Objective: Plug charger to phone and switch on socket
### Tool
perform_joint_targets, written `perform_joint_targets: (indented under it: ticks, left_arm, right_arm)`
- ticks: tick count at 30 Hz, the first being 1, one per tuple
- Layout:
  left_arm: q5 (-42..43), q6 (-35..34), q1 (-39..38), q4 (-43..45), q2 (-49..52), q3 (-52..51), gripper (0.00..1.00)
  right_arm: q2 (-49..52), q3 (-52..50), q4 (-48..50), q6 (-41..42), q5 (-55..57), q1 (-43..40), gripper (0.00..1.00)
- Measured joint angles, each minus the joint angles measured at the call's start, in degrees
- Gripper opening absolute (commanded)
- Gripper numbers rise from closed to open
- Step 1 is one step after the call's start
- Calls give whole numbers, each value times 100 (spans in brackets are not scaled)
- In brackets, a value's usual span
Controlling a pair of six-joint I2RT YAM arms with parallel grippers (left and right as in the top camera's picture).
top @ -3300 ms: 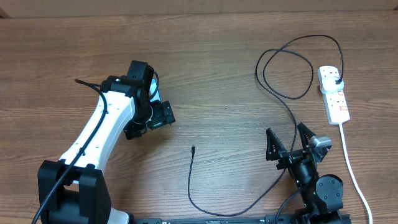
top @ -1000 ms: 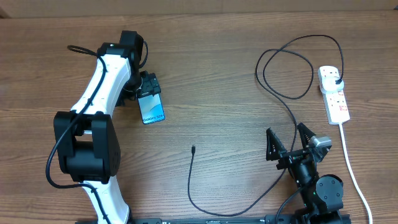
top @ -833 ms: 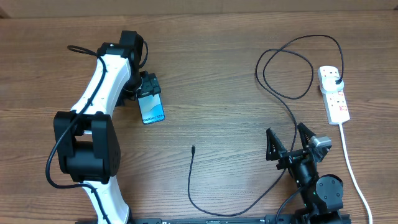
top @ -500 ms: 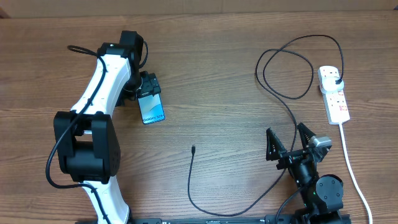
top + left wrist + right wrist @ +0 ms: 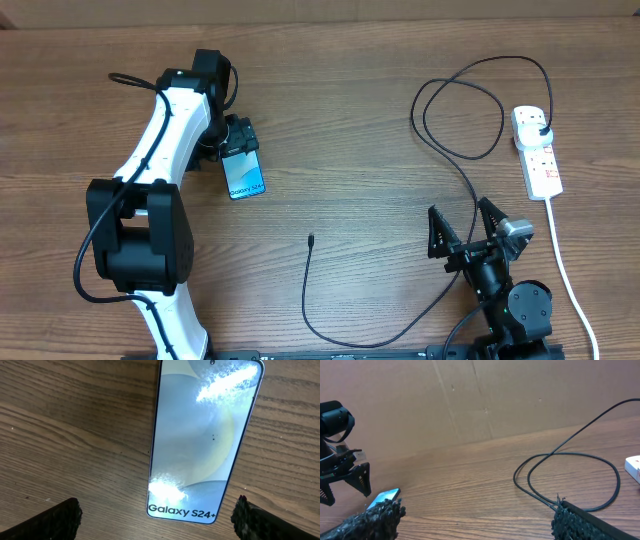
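The phone lies flat on the table at the left, light blue screen up; the left wrist view shows its "Galaxy S24+" end. My left gripper is open, its fingers on either side of that end, not touching it. The charger's connector tip lies loose mid-table. Its black cable runs along the front edge, then up in loops to the white plug sitting in the socket. My right gripper is open and empty, above the cable.
The socket's thick white cord runs down the right side to the front edge. The right wrist view shows the cable loops, the phone far left and a cardboard wall behind the table.
Since 3.3 s ago my left arm has swung back and left, and the phone now lies uncovered in front of its open gripper. Nothing has moved in the last second.
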Motion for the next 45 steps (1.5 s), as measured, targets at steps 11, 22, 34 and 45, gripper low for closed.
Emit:
perform_joint_targets:
  ticks: [11,22,34,45]
  left_arm:
    - [0,-22,0,184,0,0,100]
    - [0,-256,0,957,0,-2,100]
    - [0,-304,-35,1967,0,-535,100]
    - [2,-313,-205,2081,0,-1032,100]
  right_arm:
    - [0,0,2,0,0,0,100]
    - [0,0,2,0,0,0,100]
    - [0,0,2,0,0,0,100]
    - [0,0,0,0,0,0,100]
